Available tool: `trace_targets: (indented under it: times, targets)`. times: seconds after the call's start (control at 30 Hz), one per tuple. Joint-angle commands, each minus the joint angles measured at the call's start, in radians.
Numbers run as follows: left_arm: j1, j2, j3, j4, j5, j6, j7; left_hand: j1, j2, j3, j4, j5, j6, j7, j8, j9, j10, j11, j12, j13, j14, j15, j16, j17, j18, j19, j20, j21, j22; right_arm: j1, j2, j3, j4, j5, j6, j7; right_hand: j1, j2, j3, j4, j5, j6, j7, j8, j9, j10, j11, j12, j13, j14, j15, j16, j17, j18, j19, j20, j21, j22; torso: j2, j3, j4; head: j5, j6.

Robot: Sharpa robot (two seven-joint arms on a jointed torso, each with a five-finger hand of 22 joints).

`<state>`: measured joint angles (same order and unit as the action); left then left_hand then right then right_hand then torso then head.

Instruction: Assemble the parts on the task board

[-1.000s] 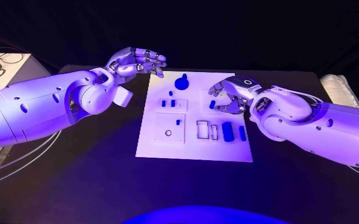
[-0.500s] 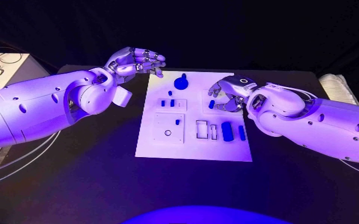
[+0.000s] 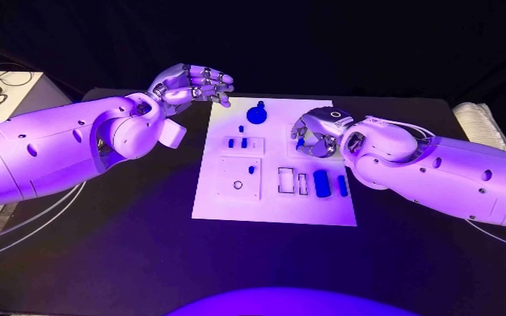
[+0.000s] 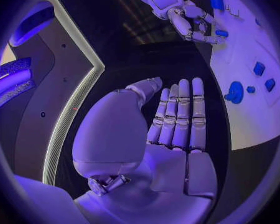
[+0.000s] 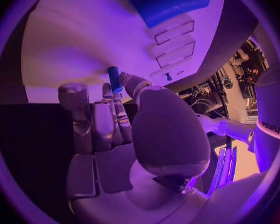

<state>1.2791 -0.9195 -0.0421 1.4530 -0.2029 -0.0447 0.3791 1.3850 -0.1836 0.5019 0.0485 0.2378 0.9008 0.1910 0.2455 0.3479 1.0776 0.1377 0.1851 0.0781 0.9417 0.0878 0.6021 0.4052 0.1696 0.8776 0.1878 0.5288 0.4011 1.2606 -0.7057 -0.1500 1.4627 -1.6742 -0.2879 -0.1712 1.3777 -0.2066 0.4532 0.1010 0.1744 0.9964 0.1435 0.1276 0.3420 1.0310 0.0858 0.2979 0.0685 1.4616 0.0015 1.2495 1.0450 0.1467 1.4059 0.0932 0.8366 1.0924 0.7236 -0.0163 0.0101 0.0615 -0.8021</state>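
Task board lies flat mid-table, white, long edge running away from the robot. Left hand hangs off the board's far left corner, fingers apart, holding nothing. Right hand sits over the board's right side, closing thumb and fingertip around a small blue peg; other blue parts lie near the board's right edge

black table w/ white task board flat on it, mid-table.
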Motion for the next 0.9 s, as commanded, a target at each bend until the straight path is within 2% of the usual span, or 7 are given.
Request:
trace_targets:
  times: [0.03, 0.27, 0.47, 0.63, 0.7, 0.73, 0.9]
  targets:
    - [0.000, 0.000, 0.001, 0.002, 0.006, 0.017, 0.010, 0.000, 0.005, -0.005, -0.002, 0.000, 0.002, 0.006, -0.007, -0.001, -0.002, 0.006, -0.007, 0.001, 0.001, 0.005, -0.004, 0.001, 0.009, 0.006, 0.000, -0.006, -0.001, -0.002, 0.003, 0.000, -0.005, -0.009, 0.017, 0.005, -0.008, -0.003, 0.012, 0.001, -0.004, 0.011, 0.000, 0.006, 0.002, 0.007, 0.000, -0.009, -0.002, 0.007, -0.003, 0.004, 0.000, -0.019, 0.005, 0.001, 0.004, 0.001, -0.001, 0.0001, -0.0011, -0.001, -0.001]
    - [0.000, -0.002, 0.001, 0.002, 0.006, 0.017, 0.009, -0.001, 0.005, -0.005, 0.000, -0.001, 0.002, 0.006, -0.007, -0.001, -0.002, 0.006, -0.007, 0.001, 0.001, 0.005, -0.004, 0.001, 0.009, 0.006, 0.000, -0.007, -0.001, -0.003, 0.004, -0.001, -0.008, -0.013, 0.015, 0.005, -0.009, -0.007, 0.020, 0.001, -0.004, 0.016, 0.000, 0.009, 0.003, 0.007, 0.000, -0.014, -0.002, 0.007, -0.003, 0.004, -0.001, -0.019, 0.004, 0.001, -0.003, -0.003, -0.002, -0.0001, 0.0005, -0.003, -0.002]
    - [0.000, -0.002, 0.001, 0.002, 0.007, 0.018, 0.007, -0.001, 0.005, -0.005, 0.000, -0.001, 0.002, 0.006, -0.007, -0.001, -0.002, 0.006, -0.007, 0.001, 0.001, 0.005, -0.004, 0.001, 0.009, 0.006, 0.000, -0.007, -0.001, -0.003, 0.004, -0.001, -0.007, -0.014, 0.019, 0.005, -0.010, -0.010, 0.023, 0.000, -0.005, 0.017, 0.000, 0.009, 0.003, 0.005, 0.001, -0.017, -0.003, 0.006, -0.003, 0.002, -0.004, -0.018, 0.002, 0.001, -0.009, -0.006, -0.001, -0.0001, -0.0015, -0.003, -0.003]
    - [0.000, -0.002, 0.001, 0.002, 0.007, 0.018, 0.006, -0.003, 0.005, -0.006, 0.001, -0.001, 0.002, 0.006, -0.007, -0.002, -0.003, 0.006, -0.007, 0.001, 0.001, 0.005, -0.005, 0.002, 0.009, 0.006, 0.001, -0.008, -0.002, -0.003, 0.003, -0.002, -0.005, -0.017, 0.004, 0.006, -0.002, 0.002, 0.060, -0.008, -0.006, 0.041, -0.004, 0.023, 0.010, 0.025, -0.003, -0.024, -0.001, 0.007, -0.006, 0.006, 0.002, -0.019, 0.004, -0.001, 0.001, 0.003, -0.001, 0.0002, -0.0013, -0.004, -0.003]
    - [0.000, -0.002, 0.001, 0.002, 0.007, 0.019, 0.005, -0.003, 0.005, -0.006, 0.001, -0.001, 0.002, 0.006, -0.007, -0.002, -0.003, 0.006, -0.007, 0.001, 0.001, 0.005, -0.005, 0.002, 0.009, 0.006, 0.001, -0.008, -0.002, -0.004, 0.002, -0.002, -0.003, -0.020, -0.004, 0.006, 0.001, 0.010, 0.098, -0.016, -0.063, 0.052, -0.008, 0.033, 0.016, 0.046, -0.006, -0.028, 0.000, 0.008, -0.010, 0.008, 0.004, -0.020, 0.006, -0.004, 0.005, 0.008, -0.001, 0.0001, -0.0003, -0.005, -0.003]
    - [0.000, -0.002, 0.001, 0.002, 0.007, 0.019, 0.005, -0.003, 0.005, -0.006, 0.001, -0.001, 0.002, 0.006, -0.007, -0.002, -0.003, 0.006, -0.007, 0.001, 0.001, 0.005, -0.005, 0.002, 0.009, 0.006, 0.001, -0.008, -0.002, -0.004, 0.001, -0.002, -0.002, -0.022, -0.009, 0.005, 0.011, 0.026, 0.122, -0.025, -0.077, 0.070, -0.014, 0.046, 0.022, 0.080, -0.015, -0.018, 0.006, 0.008, -0.016, 0.008, 0.005, -0.020, 0.007, -0.008, 0.010, 0.013, -0.001, 0.0003, 0.0002, -0.005, -0.004]
    - [0.000, -0.002, 0.001, 0.001, 0.007, 0.020, 0.004, -0.003, 0.005, -0.006, 0.001, -0.001, 0.002, 0.006, -0.007, -0.002, -0.003, 0.006, -0.007, 0.001, 0.001, 0.005, -0.005, 0.002, 0.009, 0.006, 0.001, -0.008, -0.002, -0.004, -0.001, -0.002, 0.003, -0.039, -0.030, -0.003, 0.028, 0.054, 0.177, -0.078, -0.112, 0.101, -0.026, 0.080, 0.049, 0.159, -0.038, -0.005, 0.028, 0.009, -0.035, 0.010, 0.009, -0.025, 0.016, -0.027, 0.047, 0.043, -0.001, 0.0006, 0.0007, -0.006, -0.005]
